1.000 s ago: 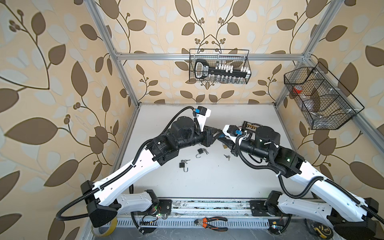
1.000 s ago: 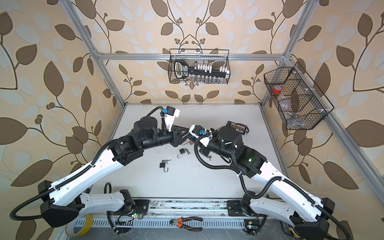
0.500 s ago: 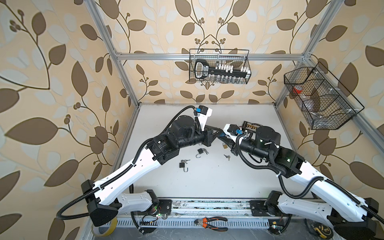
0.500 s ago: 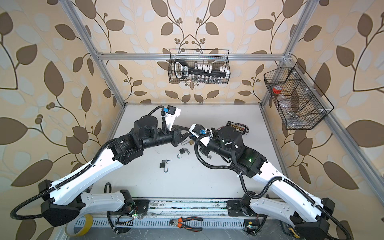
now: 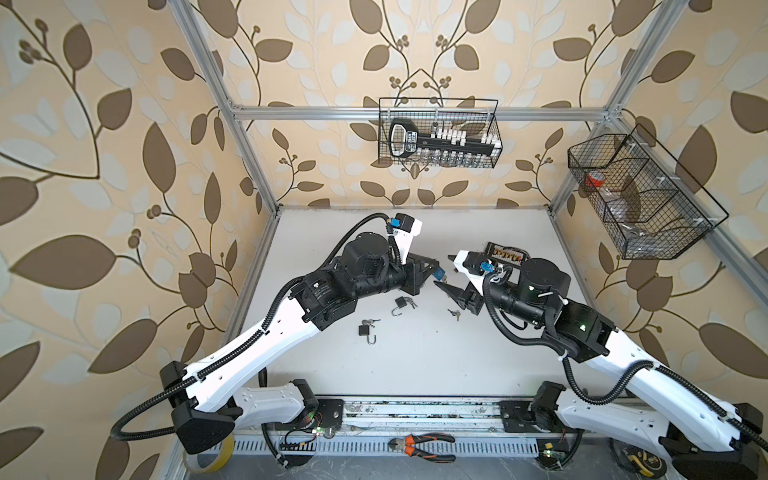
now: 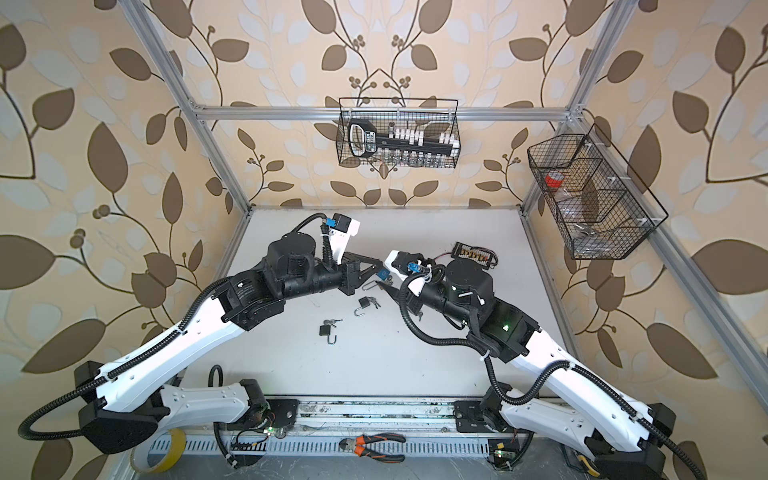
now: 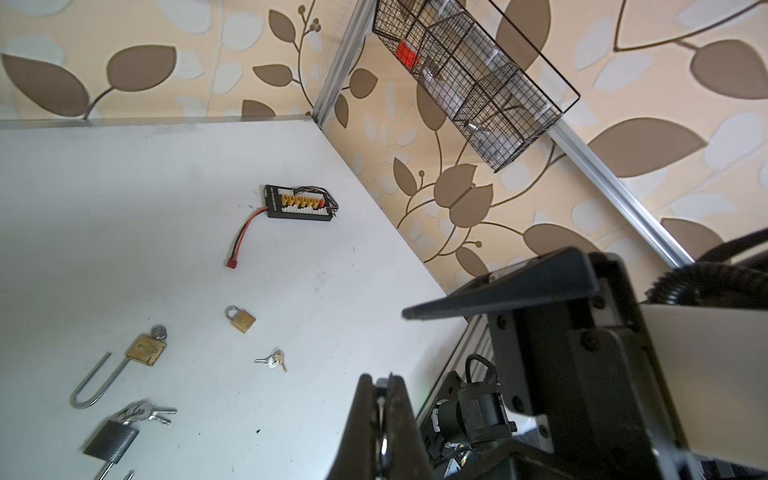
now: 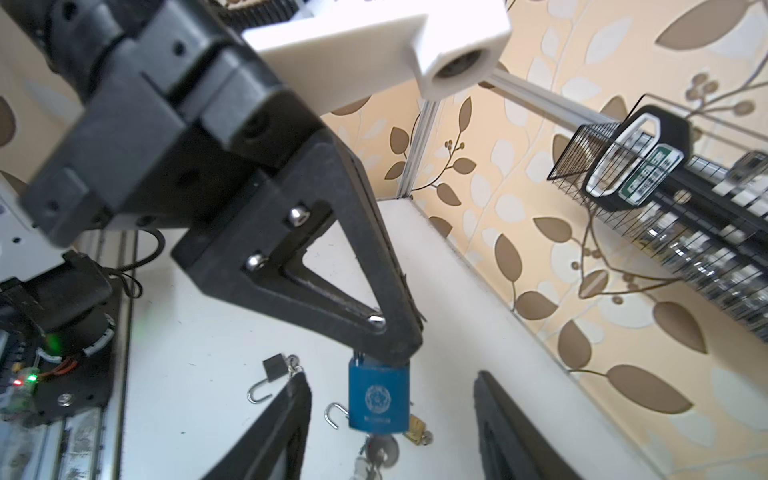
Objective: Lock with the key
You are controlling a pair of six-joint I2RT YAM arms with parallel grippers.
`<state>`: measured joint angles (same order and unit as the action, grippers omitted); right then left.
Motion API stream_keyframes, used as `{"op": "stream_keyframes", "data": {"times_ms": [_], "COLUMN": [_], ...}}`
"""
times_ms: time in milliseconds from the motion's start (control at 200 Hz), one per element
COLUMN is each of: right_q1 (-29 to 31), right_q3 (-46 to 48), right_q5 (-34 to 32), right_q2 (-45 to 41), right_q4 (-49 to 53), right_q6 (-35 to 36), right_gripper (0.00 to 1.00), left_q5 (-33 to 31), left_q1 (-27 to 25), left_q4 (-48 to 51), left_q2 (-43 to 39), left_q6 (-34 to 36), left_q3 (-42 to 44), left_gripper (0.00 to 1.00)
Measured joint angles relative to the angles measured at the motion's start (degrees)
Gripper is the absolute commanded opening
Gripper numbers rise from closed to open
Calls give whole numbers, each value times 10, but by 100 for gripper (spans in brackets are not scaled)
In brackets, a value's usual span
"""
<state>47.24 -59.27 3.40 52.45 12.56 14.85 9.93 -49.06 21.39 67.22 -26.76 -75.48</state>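
Facing the spread right pincer [image 8: 390, 382], left pincer [image 8: 401, 340] dangles blue padlock [image 8: 378, 399].

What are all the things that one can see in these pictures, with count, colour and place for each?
blue padlock: one, blue, hanging from the left gripper above the table
black padlocks: two, black, shackles open, mid-table
brass padlocks: two, brass, one long-shackled and open, one small and shut, mid-table
keys: four bunches, silvery, one loose, one by each black padlock, one in the blue padlock's bottom
connector board: one, black with yellow sockets, back right of table
wire baskets: two, black, back and right walls
pliers: one, orange-black, front rail
tape roll: one, yellow, front left corner
table: one, white
left gripper: shut on blue padlock's shackle
right gripper: open, beside that padlock
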Motion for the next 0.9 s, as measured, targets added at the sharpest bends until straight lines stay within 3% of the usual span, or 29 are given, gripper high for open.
{"op": "stream_keyframes", "data": {"times_ms": [250, 505, 900], "right_q1": [0, 0, -7], "right_q3": [80, 120, 121], "right_q5": [-23, 6, 54], "right_q2": [-37, -39, 1], "right_q4": [-31, -90, -172], "right_q6": [-36, -87, -134], "right_gripper": [67, 64, 35], "left_q5": [-19, -9, 5], "left_q1": [0, 0, 0], "left_q4": [15, 11, 11], "left_q2": [-21, -42, -42], "left_q6": [9, 13, 13], "left_q3": [0, 0, 0], "left_gripper": [0, 0, 0]}}
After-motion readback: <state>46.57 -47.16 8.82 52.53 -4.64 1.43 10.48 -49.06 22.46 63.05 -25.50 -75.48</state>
